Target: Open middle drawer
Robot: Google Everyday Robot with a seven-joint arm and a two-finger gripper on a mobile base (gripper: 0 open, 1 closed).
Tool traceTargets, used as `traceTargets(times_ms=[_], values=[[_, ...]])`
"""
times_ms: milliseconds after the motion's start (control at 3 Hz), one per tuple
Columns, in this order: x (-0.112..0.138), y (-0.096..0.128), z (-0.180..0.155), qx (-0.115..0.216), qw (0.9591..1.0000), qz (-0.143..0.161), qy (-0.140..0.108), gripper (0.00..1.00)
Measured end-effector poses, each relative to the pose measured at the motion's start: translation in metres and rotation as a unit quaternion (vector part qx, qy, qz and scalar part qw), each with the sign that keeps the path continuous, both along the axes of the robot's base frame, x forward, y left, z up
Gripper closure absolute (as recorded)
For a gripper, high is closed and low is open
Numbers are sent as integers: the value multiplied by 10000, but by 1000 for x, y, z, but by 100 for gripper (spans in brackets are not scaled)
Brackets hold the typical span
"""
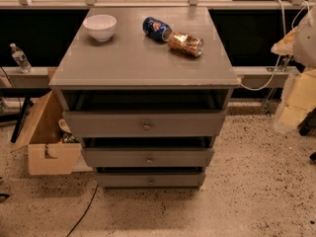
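The grey cabinet [143,63] has three flat-fronted drawers, each with a small brass knob. The middle drawer [118,158] is the mid-sized front, with its knob [149,160] at centre. It stands out slightly further than the bottom drawer [123,180], with a dark gap above it. The taller top drawer [108,124] sticks out furthest, showing a dark opening under the cabinet top. My gripper [295,98] is a pale blurred shape at the right edge, well to the right of the drawers and touching nothing.
On the cabinet top are a white bowl [100,26], a blue can [156,28] and a brown can [185,44], both lying down. An open cardboard box [43,142] stands on the speckled floor to the left. A water bottle [19,58] stands on a ledge.
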State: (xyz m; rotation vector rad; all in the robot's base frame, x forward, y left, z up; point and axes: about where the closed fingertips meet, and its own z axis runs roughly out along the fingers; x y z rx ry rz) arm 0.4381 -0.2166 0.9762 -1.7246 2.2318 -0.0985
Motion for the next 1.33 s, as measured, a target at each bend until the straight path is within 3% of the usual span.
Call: traceTargets(times_ms=[333,667,1000,1333], values=[[0,0,0,0,10000,0,0,0],[0,10,-15,-19,9998,205,44,0],[-3,35,-61,-16,9981,570,235,0],[-19,73,-151,50,9938,928,615,0]])
